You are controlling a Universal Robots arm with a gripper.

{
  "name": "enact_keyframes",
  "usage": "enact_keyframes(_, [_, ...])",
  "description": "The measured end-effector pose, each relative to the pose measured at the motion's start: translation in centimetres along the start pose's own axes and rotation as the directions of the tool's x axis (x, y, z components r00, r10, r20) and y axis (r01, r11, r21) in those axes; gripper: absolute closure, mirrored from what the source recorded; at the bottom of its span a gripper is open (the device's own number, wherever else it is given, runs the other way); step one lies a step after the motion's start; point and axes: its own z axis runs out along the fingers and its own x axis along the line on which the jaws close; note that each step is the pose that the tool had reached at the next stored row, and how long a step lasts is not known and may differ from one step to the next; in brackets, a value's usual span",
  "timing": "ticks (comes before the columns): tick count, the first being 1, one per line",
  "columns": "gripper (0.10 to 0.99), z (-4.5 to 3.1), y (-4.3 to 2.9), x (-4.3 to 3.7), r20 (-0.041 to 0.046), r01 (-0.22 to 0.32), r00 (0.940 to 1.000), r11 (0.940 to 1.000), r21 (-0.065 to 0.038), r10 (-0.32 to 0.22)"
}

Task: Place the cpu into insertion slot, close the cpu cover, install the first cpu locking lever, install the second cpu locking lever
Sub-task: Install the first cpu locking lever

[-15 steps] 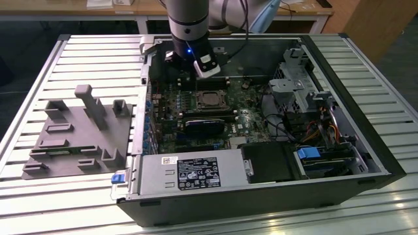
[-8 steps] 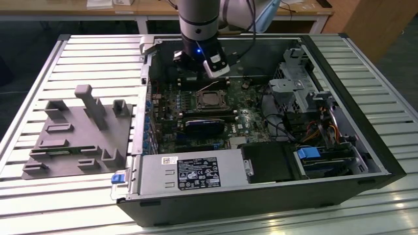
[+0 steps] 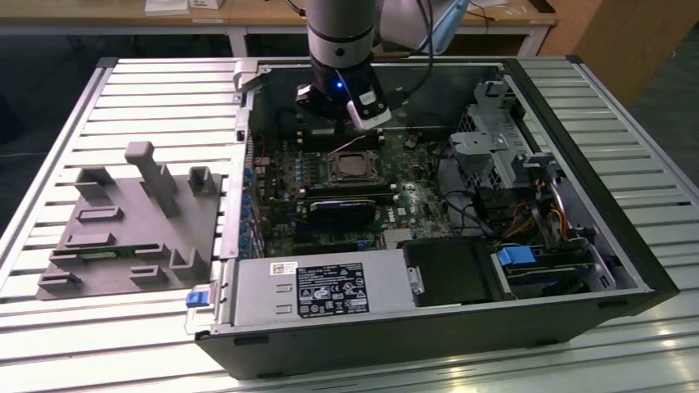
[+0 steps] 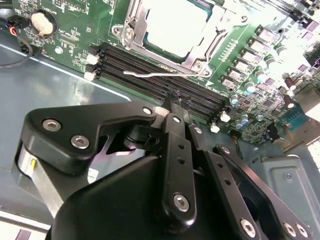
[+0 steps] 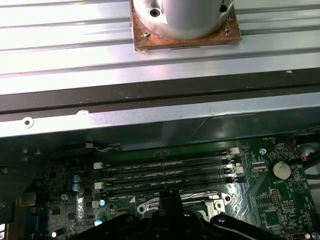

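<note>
The cpu (image 4: 172, 22) lies in the insertion slot (image 3: 352, 168), its silvery top showing through the square cutout of the cpu cover (image 4: 134, 24), which lies flat over it. A thin silver locking lever (image 4: 150, 75) stands raised, angled away from the socket edge out over the memory slots (image 4: 150, 62). My gripper (image 4: 174, 98) is shut, its black fingertips together just off that lever, over the memory slots; nothing shows between them. In the exterior view the gripper (image 3: 345, 137) hangs at the socket's far side. The first wrist view shows the socket frame (image 5: 175, 200) beyond the memory slots (image 5: 165, 175).
The open computer case (image 3: 611, 270) lies on a slatted table. A grey power supply box (image 3: 317, 291) sits at its near side, and drive cages (image 3: 502, 155) with cables at the exterior view's right. A grey fixture block (image 3: 131, 221) stands on the exterior view's left. A coin battery (image 4: 41, 22) sits on the board.
</note>
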Motion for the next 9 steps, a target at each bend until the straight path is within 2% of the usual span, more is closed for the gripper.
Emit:
enact_keyframes(3, [0.984,0.01,0.0,-0.01,0.0009,0.0,1.0,1.0,0.001,0.0])
enact_keyframes(7, [0.984,0.09,-0.03,0.08,0.0213,0.006,0.9997,0.9997,0.022,-0.007])
enact_keyframes(9, [0.984,0.17,-0.07,0.13,0.0326,0.009,0.9994,0.9995,0.029,-0.01])
